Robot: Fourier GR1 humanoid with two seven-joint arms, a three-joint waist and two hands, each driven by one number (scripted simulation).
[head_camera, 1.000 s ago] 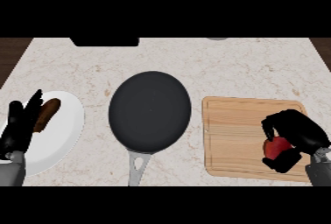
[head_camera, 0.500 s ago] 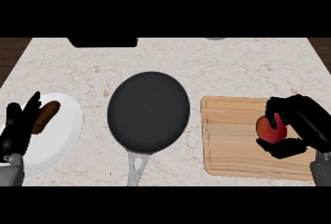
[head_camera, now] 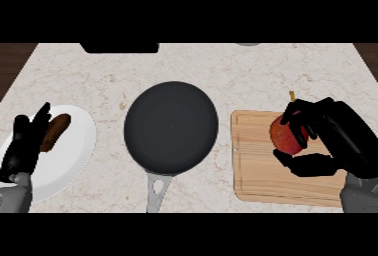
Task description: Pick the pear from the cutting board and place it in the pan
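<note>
Black pan (head_camera: 171, 128) between plate (head_camera: 74, 155), cutting board (head_camera: 258, 175).

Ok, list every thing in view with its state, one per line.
pear: red, held in the right hand, over the cutting board
right hand: curled round the pear
left hand: open, resting at the plate
pan: empty
cutting board: nothing lying on it
plate: holds a brown item

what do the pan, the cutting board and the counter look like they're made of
Pan: dark, matte, likely non-stick coated metal; its handle is bare grey metal. Cutting board: pale wood, going by the tan colour and faint grain lines, unvarnished by the look. Counter: speckled cream stone, perhaps marble or granite, with brownish veins.
</note>
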